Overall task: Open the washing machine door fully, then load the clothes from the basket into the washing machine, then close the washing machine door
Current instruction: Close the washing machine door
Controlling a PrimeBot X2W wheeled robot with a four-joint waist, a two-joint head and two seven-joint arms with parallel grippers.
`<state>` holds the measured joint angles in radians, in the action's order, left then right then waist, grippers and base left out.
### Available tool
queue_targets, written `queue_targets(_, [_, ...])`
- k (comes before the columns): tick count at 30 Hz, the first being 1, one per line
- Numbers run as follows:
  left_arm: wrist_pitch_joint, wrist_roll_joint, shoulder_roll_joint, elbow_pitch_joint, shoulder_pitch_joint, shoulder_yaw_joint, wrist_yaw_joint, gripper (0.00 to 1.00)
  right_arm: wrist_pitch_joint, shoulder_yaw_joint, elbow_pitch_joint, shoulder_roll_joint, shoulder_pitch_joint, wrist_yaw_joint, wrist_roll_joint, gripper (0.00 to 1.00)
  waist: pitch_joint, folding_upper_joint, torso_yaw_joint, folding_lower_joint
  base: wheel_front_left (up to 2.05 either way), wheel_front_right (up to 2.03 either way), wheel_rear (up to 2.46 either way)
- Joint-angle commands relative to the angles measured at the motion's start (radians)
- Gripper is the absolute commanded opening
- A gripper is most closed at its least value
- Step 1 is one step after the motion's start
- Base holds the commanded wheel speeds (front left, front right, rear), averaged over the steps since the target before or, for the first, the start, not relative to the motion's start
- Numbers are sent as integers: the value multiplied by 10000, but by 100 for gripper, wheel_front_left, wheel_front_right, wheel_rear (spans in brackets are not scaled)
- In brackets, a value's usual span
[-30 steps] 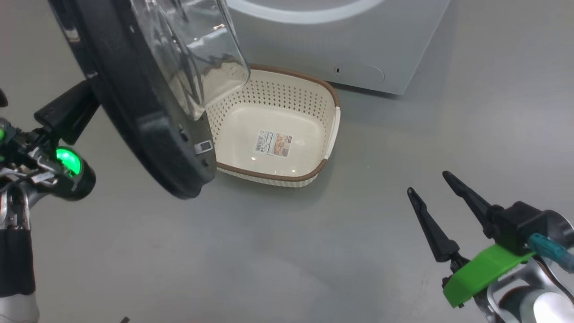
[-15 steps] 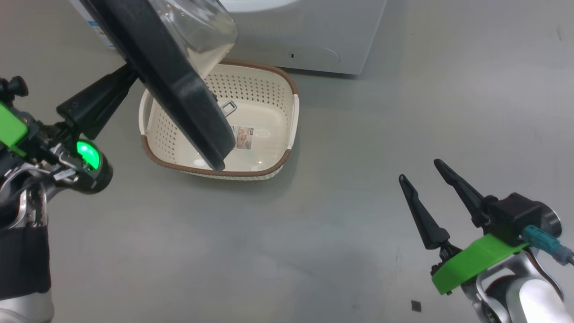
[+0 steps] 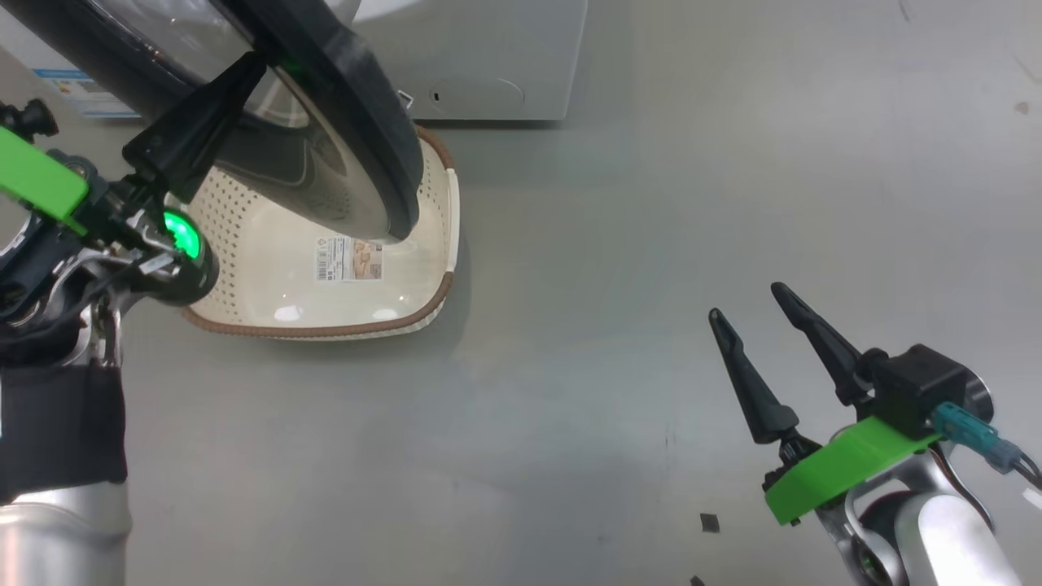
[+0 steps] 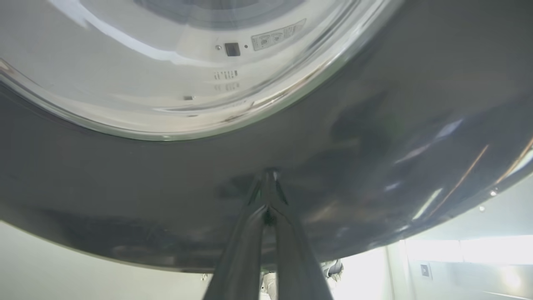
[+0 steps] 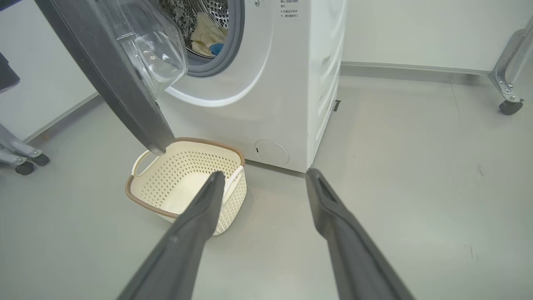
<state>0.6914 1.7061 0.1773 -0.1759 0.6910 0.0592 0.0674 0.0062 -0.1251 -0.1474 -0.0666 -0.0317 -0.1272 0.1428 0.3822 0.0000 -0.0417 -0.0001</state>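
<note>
Pushing the washing machine door [image 4: 374,146] shut looks like the step in hand. The left gripper [image 4: 270,173] has its fingers pressed together, holding nothing, with the tips butted against the door's glossy black rim dead ahead. The right gripper [image 3: 742,299] has its fingers spread, is empty, and is parked well clear.

Task items:
- The clothes [image 5: 204,39] are in the drum, far ahead and up-left of the right gripper.
- The basket [image 3: 326,330] is empty, just below the left gripper and under the door's lower edge.

Risks:
- The rim is slick and curved. Two closed tips on it could skate sideways, and the door would stall short of latching.
- The door's bottom edge passes very near the basket's rear rim in the right wrist view. I can't tell the clearance, so a snag or a nudged basket is possible.
- The fabric sits near the grey gasket [image 5: 233,50]. If any trails over the lip it gets pinched and the latch won't seat.
- The push point is off the latch side, so it may need more travel than expected.

Writing:
- The sticker [image 3: 348,259] on the basket floor has a barcode; its text is too small to read.
- The blue label [image 3: 69,81] on the washing machine [image 5: 270,104] is partly hidden and unreadable.
- The small print [image 5: 289,10] on the machine front and the pictogram sticker [image 4: 277,35] seen through the glass aren't legible either.
- No brand is visible.
</note>
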Motion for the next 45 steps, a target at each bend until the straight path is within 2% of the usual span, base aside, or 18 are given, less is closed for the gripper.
queue_targets(1, [-147,-220,277,58,488,268,160,0,-140,-242,-257,-12,-345,-35,65,100,7,0,-216,1,0,0,0])
queue_targets(9, [-951,-695,-199,-1149,1046,276,549,0,-291,-362,-31,58,-396,-35,105,100,30,0,-691,1,0,0,0])
queue_targets(15, [-1506,-1033,-441,-1627,1415,308,623,0,-373,-449,124,86,-464,-35,163,100,3,0,-1000,1,0,0,0])
queue_targets(26, [-3507,-2049,-724,-1795,1808,359,631,0,-531,-630,390,138,-587,-35,277,100,-4,0,-1812,1,0,0,0])
queue_targets(36, [-4868,-2526,-382,-2525,2433,30,632,0,-736,-846,755,159,-684,-35,484,100,-18,0,-2842,1,0,0,0])
queue_targets(45, [-5512,-2494,26,-3016,2709,-223,632,0,-925,-1019,1028,162,-718,-35,724,100,-92,0,-3334,1,0,0,0])
